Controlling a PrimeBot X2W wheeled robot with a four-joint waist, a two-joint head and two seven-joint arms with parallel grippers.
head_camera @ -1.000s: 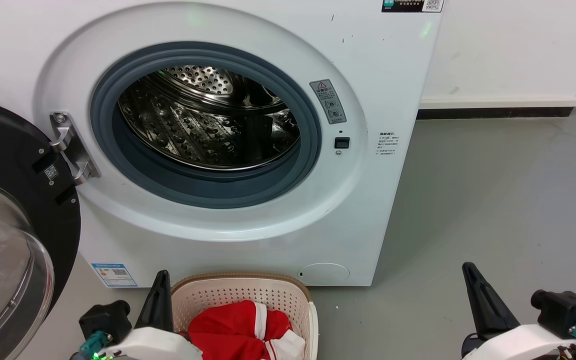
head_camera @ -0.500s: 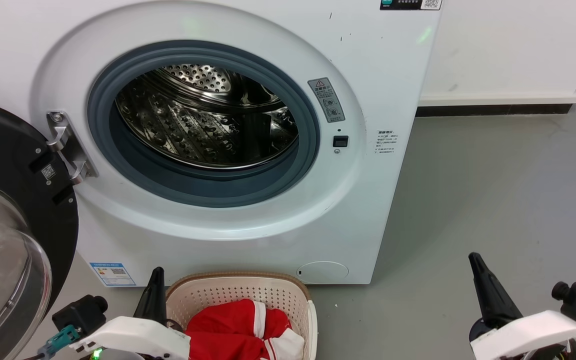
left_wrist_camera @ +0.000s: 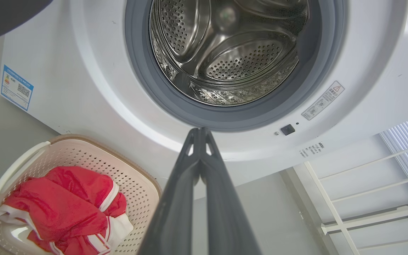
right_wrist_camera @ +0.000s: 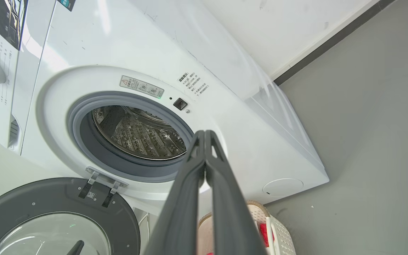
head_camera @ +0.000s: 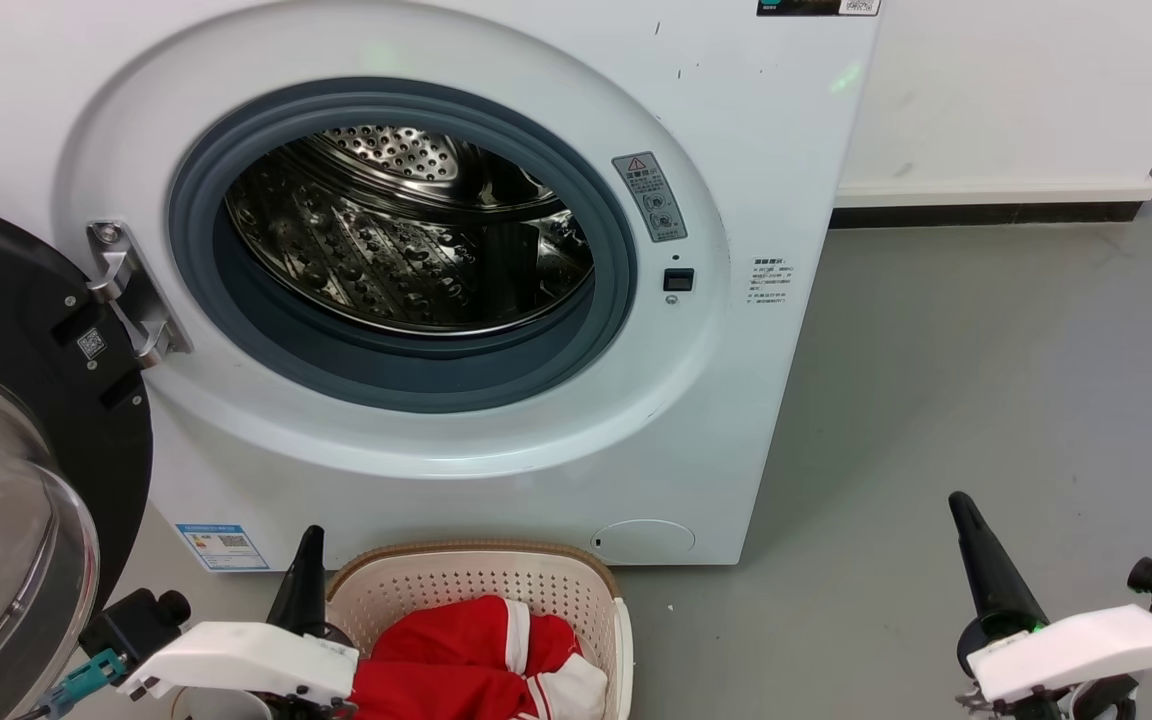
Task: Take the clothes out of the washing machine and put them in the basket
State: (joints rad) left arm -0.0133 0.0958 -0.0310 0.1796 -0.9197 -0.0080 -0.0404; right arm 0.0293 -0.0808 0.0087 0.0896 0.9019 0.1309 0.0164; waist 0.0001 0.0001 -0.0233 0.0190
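Observation:
The white washing machine [head_camera: 756, 150] stands open, and its steel drum [head_camera: 406, 240] holds no fabric that I can see. Red clothes [head_camera: 466, 660] with white bands lie in the cream basket [head_camera: 496, 580] on the floor in front of the machine; they also show in the left wrist view as the clothes [left_wrist_camera: 62, 209] in the basket [left_wrist_camera: 133, 177]. My left gripper [head_camera: 310, 540] is shut and empty, just left of the basket's rim, its fingers [left_wrist_camera: 198, 141] pressed together. My right gripper [head_camera: 962, 505] is shut and empty over bare floor at the right, fingers [right_wrist_camera: 204, 141] together.
The black-rimmed glass door [head_camera: 6, 480] hangs open at the left, close to my left arm. Grey floor [head_camera: 986, 380] stretches to the right of the machine up to a white wall with a dark skirting [head_camera: 986, 213]. A white rack [left_wrist_camera: 367, 198] shows in the left wrist view.
Both arms have moved slightly outward and up the picture. The head camera has shifted slightly, so the machine sits a little higher and further left. The clothes and basket lie unchanged.

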